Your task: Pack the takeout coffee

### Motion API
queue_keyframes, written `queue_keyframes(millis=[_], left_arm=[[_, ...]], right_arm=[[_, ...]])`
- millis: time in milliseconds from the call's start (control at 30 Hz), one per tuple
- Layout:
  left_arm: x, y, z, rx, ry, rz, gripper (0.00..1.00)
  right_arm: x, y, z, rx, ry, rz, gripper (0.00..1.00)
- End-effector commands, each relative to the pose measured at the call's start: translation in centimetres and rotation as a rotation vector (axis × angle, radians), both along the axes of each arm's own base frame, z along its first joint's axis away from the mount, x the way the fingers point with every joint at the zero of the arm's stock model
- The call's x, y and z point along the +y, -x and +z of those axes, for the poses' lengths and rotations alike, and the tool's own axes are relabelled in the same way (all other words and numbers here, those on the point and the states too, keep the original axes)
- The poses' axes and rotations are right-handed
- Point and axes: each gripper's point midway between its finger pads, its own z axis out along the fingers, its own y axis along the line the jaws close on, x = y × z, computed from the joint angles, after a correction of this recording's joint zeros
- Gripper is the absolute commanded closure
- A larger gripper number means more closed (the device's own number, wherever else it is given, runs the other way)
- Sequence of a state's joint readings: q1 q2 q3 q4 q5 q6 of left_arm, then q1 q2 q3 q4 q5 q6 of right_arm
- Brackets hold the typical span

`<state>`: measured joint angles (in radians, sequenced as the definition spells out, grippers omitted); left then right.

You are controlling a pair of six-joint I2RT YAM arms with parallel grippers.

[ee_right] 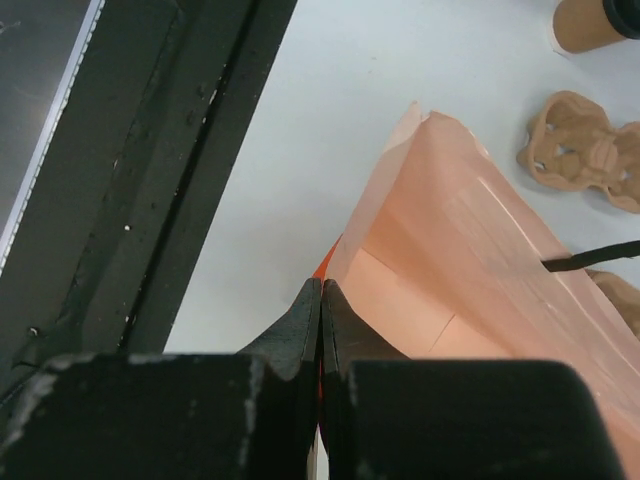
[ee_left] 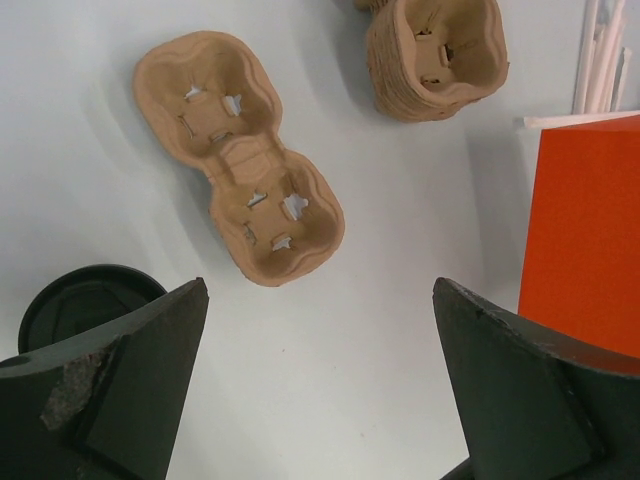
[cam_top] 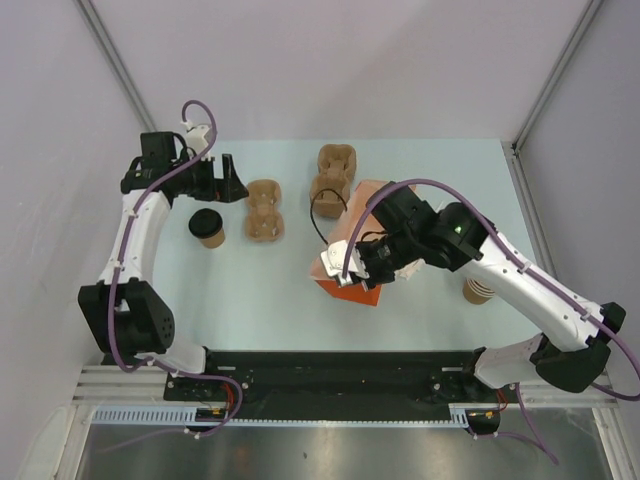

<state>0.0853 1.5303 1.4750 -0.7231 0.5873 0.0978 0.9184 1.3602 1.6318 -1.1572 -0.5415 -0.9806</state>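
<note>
The takeout coffee (cam_top: 207, 228), a tan cup with a black lid, stands at the left of the table. Its lid shows at the lower left of the left wrist view (ee_left: 85, 300), and the cup shows in the right wrist view (ee_right: 590, 20). A brown two-cup carrier (cam_top: 264, 210) (ee_left: 240, 185) lies just right of the cup, its pockets empty. My left gripper (cam_top: 228, 182) (ee_left: 318, 290) is open and empty, hovering behind the cup and carrier. My right gripper (cam_top: 352, 278) (ee_right: 320, 288) is shut on the near wall of the orange paper bag (cam_top: 362, 240) (ee_right: 480, 260), holding its mouth open.
A stack of carriers (cam_top: 332, 180) (ee_left: 440, 55) sits behind the bag. A stack of lidless tan cups (cam_top: 478, 291) stands at the right, under my right arm. The bag's orange side (ee_left: 585, 230) is right of my left gripper. The black rail (ee_right: 150, 170) runs along the near table edge.
</note>
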Motion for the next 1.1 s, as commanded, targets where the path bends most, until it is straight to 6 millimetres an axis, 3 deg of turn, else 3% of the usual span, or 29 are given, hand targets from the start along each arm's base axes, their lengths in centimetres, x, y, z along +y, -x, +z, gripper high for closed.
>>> queue_keyframes(millis=[0,300,533,600,767,900,967,1000,1067], left_arm=[[-0.4,0.7,1.5,-0.072,0.003,-0.020,0.01],[-0.3,1.0,0.0,-0.037,0.013,-0.003,0.00],[-0.6,0.3,-0.1,-0.018,0.038,0.007,0.00],[-0.7,0.1,-0.2,-0.017,0.046,0.006,0.01],[-0.7,-0.1,-0.5,-0.003,0.055,0.009,0.01],[-0.8,-0.5,-0.5,0.001,0.061,0.007,0.00],[-0.8,-0.6,-0.6,0.006,0.064,0.005,0.01],[-0.8,-0.7,-0.6,0.006,0.063,0.006,0.01],[-0.9,-0.7,-0.6,0.003,0.065,0.000,0.00]], right_arm=[[-0.6,0.9,-0.3,-0.077,0.002,0.087,1.00],[-2.0,2.6,-2.8,-0.133,0.071,0.266,0.98],[-2.7,2.9,-2.3,-0.179,0.019,0.324,0.97],[-2.7,2.8,-2.3,-0.181,0.021,0.314,0.88],[-2.6,2.4,-1.7,-0.192,-0.009,0.290,0.78],[-2.7,2.5,-1.2,-0.193,-0.018,0.272,0.54],[-2.7,2.5,-0.5,-0.203,-0.042,0.251,0.48],[-2.5,2.3,0.0,-0.204,-0.061,0.224,0.38],[-2.3,2.2,1.3,-0.226,-0.099,0.194,0.34]])
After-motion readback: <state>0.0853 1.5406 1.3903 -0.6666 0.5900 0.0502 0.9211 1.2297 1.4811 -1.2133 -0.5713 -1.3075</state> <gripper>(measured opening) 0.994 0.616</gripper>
